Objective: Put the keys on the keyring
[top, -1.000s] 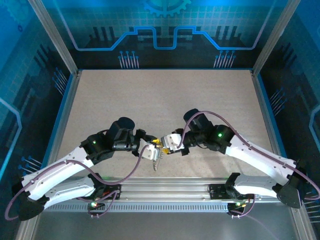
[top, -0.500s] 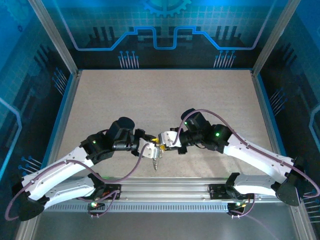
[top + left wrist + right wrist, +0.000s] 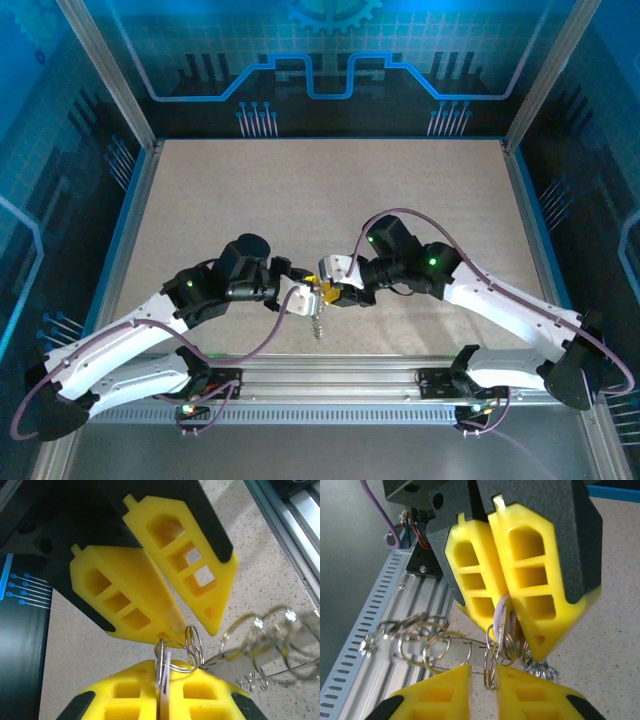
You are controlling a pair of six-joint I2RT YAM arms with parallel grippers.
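Speckled tan counter (image 3: 320, 200) under blue light, with blue walls around it and a metal rail (image 3: 330, 372) along the near edge. Over the near middle of the counter, left gripper (image 3: 308, 296) and right gripper (image 3: 326, 289) tip to tip, very close together. Left jaws pressed tight on the flat head of a pale lilac key (image 3: 163, 680), seen edge-on between the yellow fingers (image 3: 125, 697). Right jaws a little apart, with a small silver ring (image 3: 193, 641) by the tips, in line with the gap. Cannot tell if touching the pads. Small silver ring hooked at the end of the lilac key, up off the counter. Just beside it, on the near side, the keyring (image 3: 427, 640), a blurry bunch of thin wire loops hanging down toward the counter near the rail. Other keys too blurry to pick out.
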